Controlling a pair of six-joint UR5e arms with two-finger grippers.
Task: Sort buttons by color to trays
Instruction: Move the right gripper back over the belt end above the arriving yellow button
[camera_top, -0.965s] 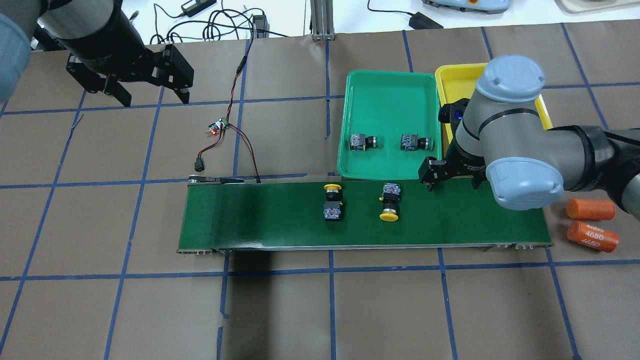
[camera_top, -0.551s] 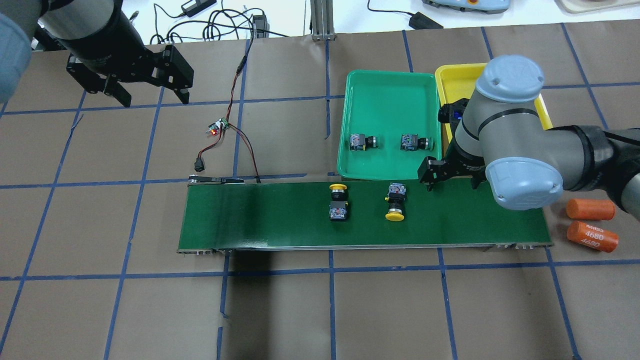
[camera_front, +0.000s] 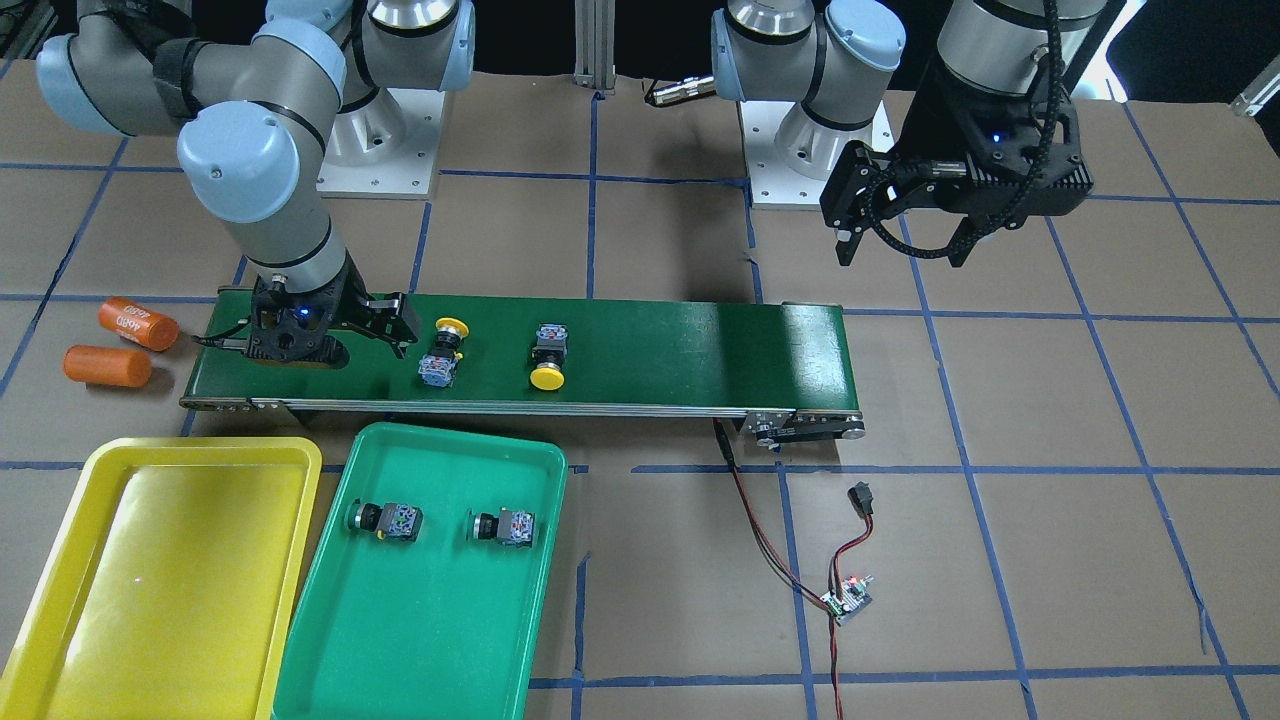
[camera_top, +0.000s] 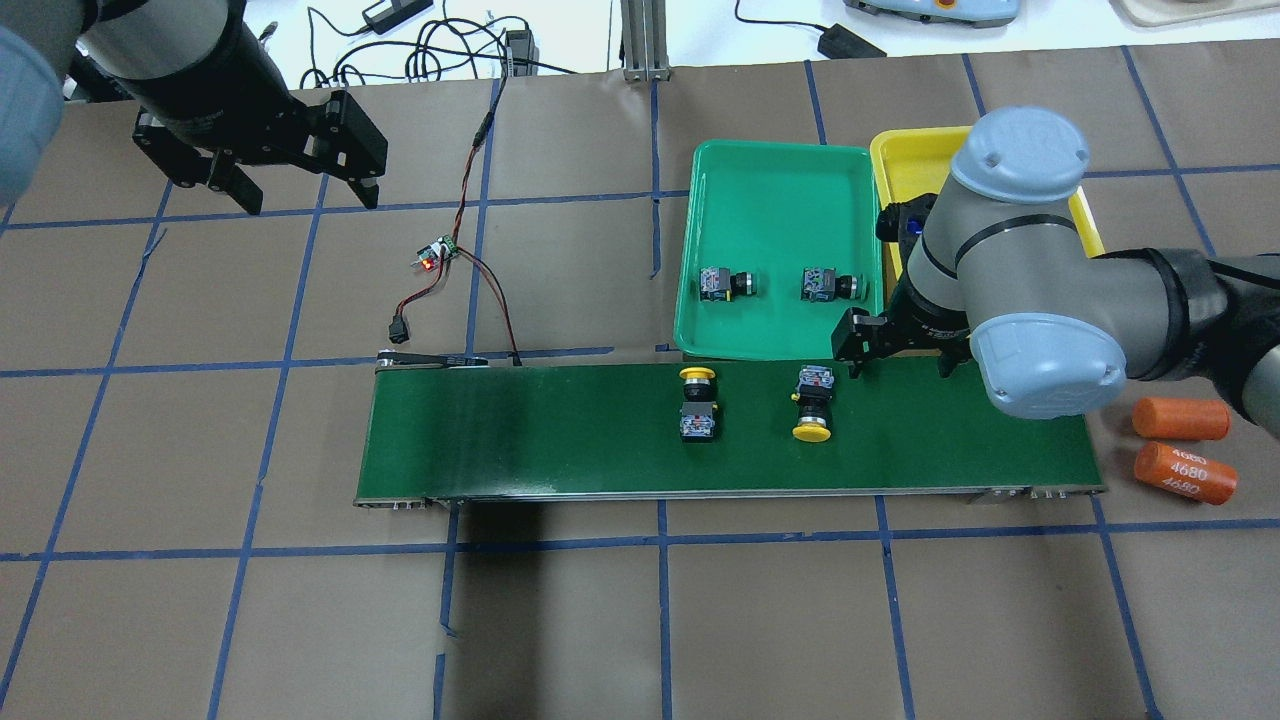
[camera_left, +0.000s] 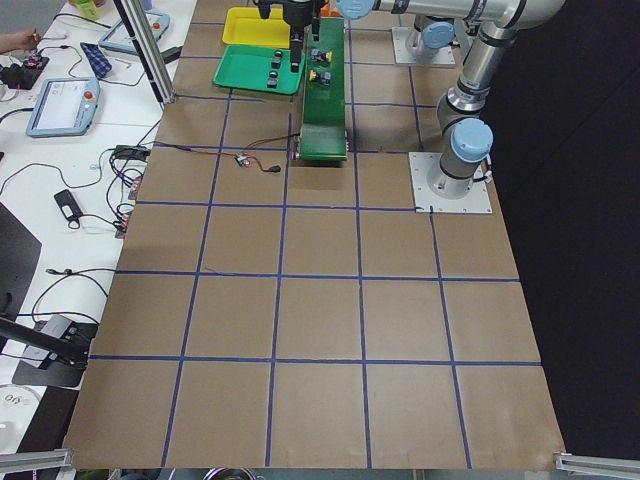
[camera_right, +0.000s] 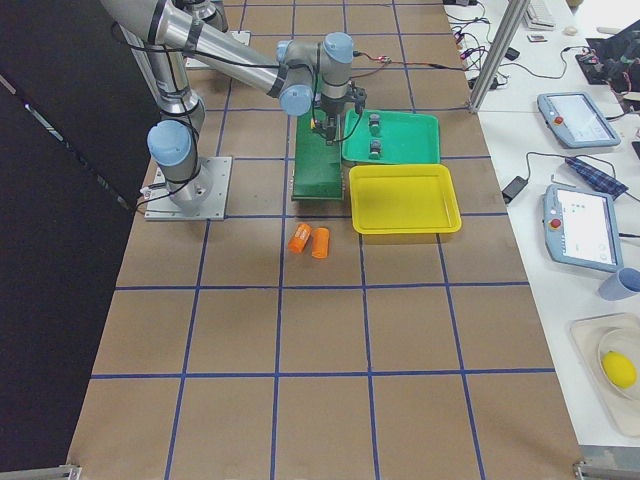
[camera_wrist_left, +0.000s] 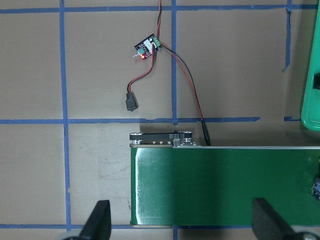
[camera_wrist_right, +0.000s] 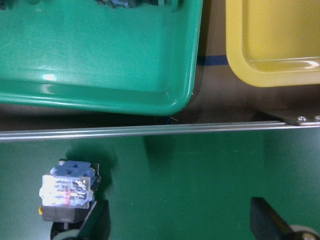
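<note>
**Take the yellow switch by its block, not its cap**

Two small yellow-capped push-button switches with blocky black-and-grey plastic bodies lie on their sides on the long dark-green conveyor belt, right of centre in the overhead view. The right-hand switch has its cap toward the frame's bottom, and the left-hand switch has its cap toward the top. The right pincer hangs low over the belt just right of the right-hand switch, spread wide and holding nothing. In its wrist view that switch's body sits at lower left, beside one finger. The left pincer, also wide and empty, hovers at upper left, well apart.

These switches look light, rigid and hard-shelled. The domed cap is smooth and round, so it would likely slip or pivot. The flat-sided block offers the surer hold, across its two parallel faces. The glossy yellow plastic tray sits at upper right beside the green plastic tray, where a green-capped switch and its twin lie.
</note>
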